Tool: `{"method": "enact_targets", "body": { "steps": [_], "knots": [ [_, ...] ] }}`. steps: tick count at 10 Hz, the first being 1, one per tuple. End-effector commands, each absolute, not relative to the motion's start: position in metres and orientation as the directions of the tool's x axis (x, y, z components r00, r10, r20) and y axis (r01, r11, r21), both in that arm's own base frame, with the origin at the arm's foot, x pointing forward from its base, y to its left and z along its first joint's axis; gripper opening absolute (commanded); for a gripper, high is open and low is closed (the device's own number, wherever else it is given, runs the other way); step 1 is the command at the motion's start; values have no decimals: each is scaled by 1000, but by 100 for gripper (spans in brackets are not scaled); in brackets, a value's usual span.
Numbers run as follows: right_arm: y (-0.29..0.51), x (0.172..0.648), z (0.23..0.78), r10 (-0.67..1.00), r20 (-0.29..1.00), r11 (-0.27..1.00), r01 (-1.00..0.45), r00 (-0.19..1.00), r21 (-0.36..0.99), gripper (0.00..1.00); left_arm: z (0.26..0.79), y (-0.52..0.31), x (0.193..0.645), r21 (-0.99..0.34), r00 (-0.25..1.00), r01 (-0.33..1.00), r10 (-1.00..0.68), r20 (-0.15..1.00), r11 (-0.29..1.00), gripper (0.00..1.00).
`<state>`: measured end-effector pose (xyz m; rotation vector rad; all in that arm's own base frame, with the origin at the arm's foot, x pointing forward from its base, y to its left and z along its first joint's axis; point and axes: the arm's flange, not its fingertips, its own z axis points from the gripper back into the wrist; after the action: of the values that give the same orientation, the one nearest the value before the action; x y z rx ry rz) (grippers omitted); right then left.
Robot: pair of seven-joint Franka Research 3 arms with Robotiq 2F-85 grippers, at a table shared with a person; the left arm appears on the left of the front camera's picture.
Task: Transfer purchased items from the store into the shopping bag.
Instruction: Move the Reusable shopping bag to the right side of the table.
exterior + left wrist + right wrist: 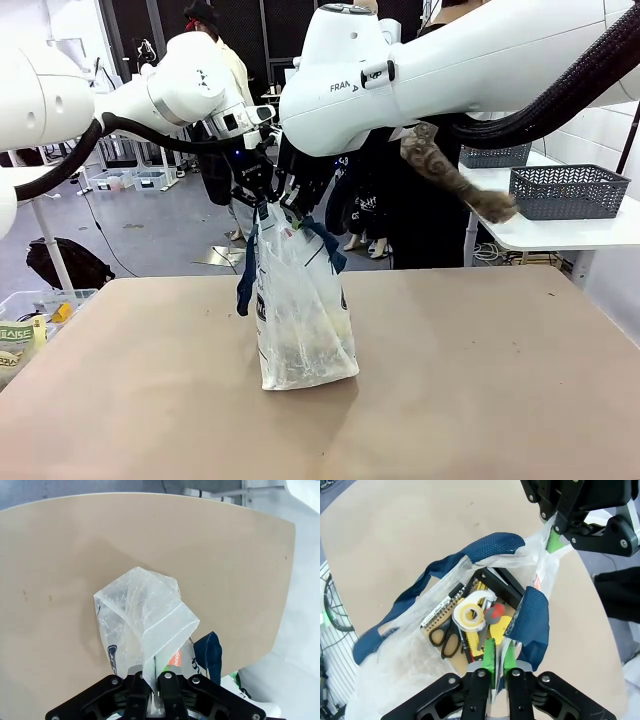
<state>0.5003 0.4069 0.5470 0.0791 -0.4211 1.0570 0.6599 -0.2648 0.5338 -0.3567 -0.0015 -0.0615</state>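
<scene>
The shopping bag (300,320), translucent white with navy handles, stands upright in the middle of the table. My left gripper (258,195) is shut on the bag's top rim; in the left wrist view the film (142,620) is pinched between its fingers (154,672). My right gripper (297,212) grips the opposite rim, its green pads (490,661) nearly together on the plastic beside a navy handle (530,617). The two grippers hold the mouth open. Inside lie purchased items: a tape roll (469,615), scissors (445,637), a notebook and yellow packets.
A dark grey mesh basket (568,190) sits on a white side table at the right, with a person's hand (495,205) next to it. A clear bin (30,320) with packets stands off the table's left edge. The tan tabletop (480,380) surrounds the bag.
</scene>
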Motion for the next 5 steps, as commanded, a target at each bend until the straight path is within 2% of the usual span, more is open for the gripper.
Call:
{"method": "enact_targets", "body": {
  "steps": [1, 3, 5],
  "knots": [
    [404, 496, 554, 807, 381, 528, -839, 450, -128, 57, 541, -268, 670, -310, 999, 32, -33, 3, 950, 0],
    [392, 482, 561, 785, 406, 554, -824, 468, -122, 97, 541, -266, 670, -314, 999, 39, -38, 9, 949, 0],
    [375, 463, 565, 764, 434, 579, -804, 477, -135, 100, 539, -263, 670, -325, 999, 47, -45, 12, 945, 0]
  ]
}}
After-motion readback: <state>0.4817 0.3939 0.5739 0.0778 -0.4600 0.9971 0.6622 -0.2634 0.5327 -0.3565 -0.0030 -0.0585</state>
